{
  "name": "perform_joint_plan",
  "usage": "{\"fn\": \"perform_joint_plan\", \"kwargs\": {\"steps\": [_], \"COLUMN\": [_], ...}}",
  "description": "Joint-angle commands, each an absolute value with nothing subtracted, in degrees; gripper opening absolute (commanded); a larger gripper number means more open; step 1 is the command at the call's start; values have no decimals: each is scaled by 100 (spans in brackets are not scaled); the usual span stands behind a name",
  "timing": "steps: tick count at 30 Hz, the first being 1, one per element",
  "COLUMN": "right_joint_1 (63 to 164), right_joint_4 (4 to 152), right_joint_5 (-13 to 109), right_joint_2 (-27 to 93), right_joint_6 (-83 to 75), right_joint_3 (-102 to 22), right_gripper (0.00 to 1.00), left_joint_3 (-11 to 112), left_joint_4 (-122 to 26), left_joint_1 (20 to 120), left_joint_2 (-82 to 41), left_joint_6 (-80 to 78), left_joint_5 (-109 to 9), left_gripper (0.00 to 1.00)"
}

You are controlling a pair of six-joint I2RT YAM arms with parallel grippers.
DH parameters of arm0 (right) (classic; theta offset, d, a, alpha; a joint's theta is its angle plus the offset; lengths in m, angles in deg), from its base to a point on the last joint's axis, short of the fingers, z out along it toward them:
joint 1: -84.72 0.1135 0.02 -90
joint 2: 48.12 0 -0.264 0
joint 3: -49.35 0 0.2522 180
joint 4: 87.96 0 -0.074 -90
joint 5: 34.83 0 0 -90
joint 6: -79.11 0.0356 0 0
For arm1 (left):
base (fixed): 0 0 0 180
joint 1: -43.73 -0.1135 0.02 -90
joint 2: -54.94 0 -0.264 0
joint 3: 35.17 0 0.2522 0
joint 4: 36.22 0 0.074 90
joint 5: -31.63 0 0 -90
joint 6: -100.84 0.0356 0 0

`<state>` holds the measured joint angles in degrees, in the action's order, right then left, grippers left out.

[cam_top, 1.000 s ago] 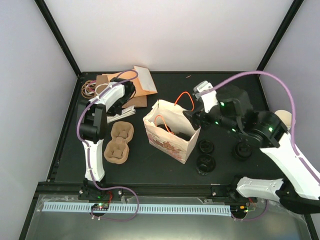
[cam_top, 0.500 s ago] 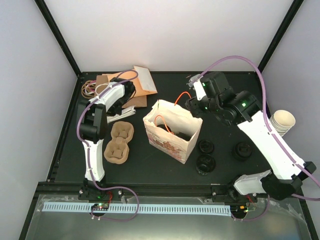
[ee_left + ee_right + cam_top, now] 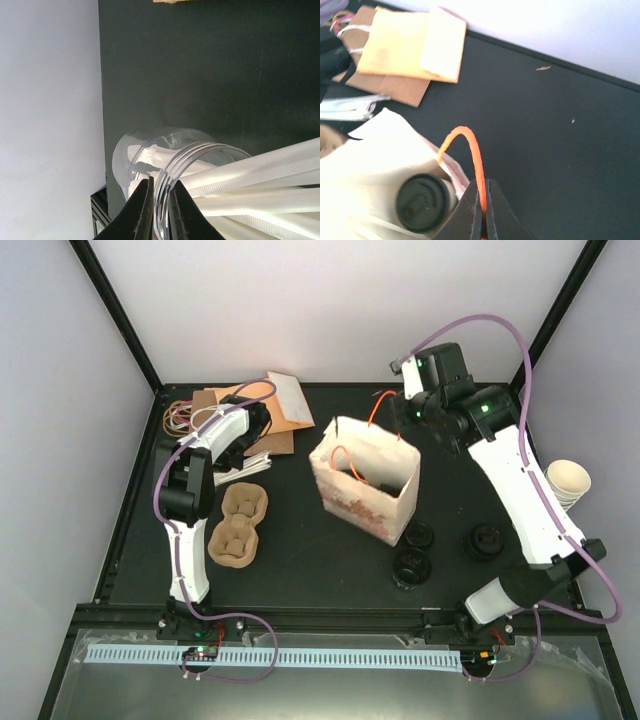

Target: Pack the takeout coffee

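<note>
The takeout coffee point(image 3: 422, 202) sits inside the paper bag point(image 3: 352, 498), which stands upright near the middle of the surface point(image 3: 300, 565). The right wrist view looks down through the bag's open mouth onto the cup's black lid, so the cup appears to be packed already. The right end effector point(image 3: 482, 189) is closed narrow on the orange handle point(image 3: 478, 160) at the bag's far rim, with the cord running straight into the pinched jaws. That grip likely serves to steady or lift the bag by its loop rather than crush its thin paper walls. The left end effector point(image 3: 161, 197) is off at the far left, clamped on the rim of a glass jar point(image 3: 145, 150) holding wrapped straws point(image 3: 260, 172). One finger is inside the lip and one outside, probably to hold the jar steady. Spare black lids point(image 3: 412, 566) and a cup stack point(image 3: 567, 480) lie to the right, apart from the bag.
</note>
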<state>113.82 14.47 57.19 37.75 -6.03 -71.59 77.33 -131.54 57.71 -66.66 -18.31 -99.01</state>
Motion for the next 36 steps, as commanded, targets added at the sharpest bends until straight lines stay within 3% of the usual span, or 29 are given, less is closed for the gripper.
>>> {"fn": "perform_joint_plan", "kwargs": {"steps": [1,9,16,18,24,30,36], "right_joint_1": [11003,10392,10154,10159,10155,10221,11332], "right_joint_4": [1632,1658,1689,1628,1489,999,2052], "right_joint_5": [5684,5683,5749,5714,5787,5372,4849], "right_joint_2": [4223,5005,5193,5268,5354,5492,4459], "right_joint_6": [-594,-593,-682,-672,-714,-651,-998], "right_joint_3": [-7860,-8476,-8569,-8715,-9406,-10512,-8914], "right_gripper": [1,4,28,45,70,79,85], "left_joint_3": [7652,7631,7669,7677,7679,7679,7682], "left_joint_4": [-12420,-12389,-12385,-12387,-12398,-12394,-12409], "left_joint_1": [5735,5735,5726,5726,5726,5726,5731], "left_joint_2": [-6749,-6744,-6755,-6758,-6741,-6749,-6772], "left_joint_6": [-1942,-1916,-1898,-1896,-1902,-1898,-1895], "left_joint_5": [-9214,-9193,-9188,-9172,-9156,-9120,-9125], "left_gripper": [2,2,2,2,1,2,2]}}
